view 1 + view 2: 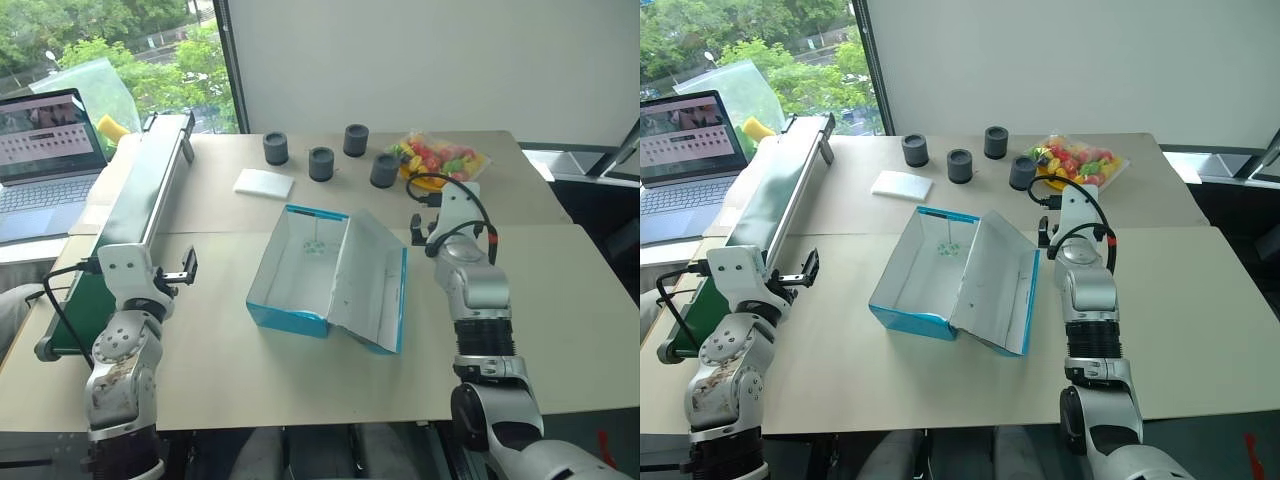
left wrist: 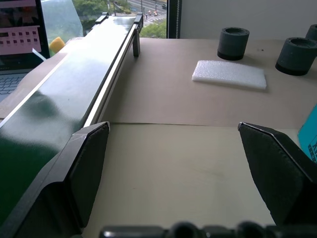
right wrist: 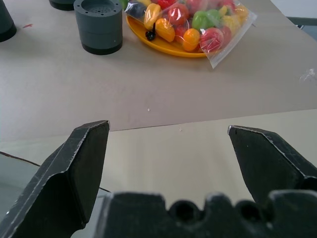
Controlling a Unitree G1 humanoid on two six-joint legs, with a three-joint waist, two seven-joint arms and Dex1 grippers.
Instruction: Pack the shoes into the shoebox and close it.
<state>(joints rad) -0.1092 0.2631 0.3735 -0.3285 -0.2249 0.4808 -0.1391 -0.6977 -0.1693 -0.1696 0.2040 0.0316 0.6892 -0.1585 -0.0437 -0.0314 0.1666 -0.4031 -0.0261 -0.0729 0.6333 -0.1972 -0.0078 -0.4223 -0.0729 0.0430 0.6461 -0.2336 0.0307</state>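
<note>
On the beige table [image 1: 230, 360] by a window [image 1: 120, 50], the shoebox [image 1: 300, 270] lies open between both spread, empty grippers [image 1: 187, 268] [image 1: 418, 232].

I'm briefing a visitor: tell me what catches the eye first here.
The open turquoise-blue cardboard shoebox, white inside and with no shoes in it, lies mid-table with its lid folded toward the robot's right. Behind it, a yellow plate of bright bagged toy fruit sits at the far side beside four dark grey cylinders. A long green conveyor belt runs along the left.
</note>
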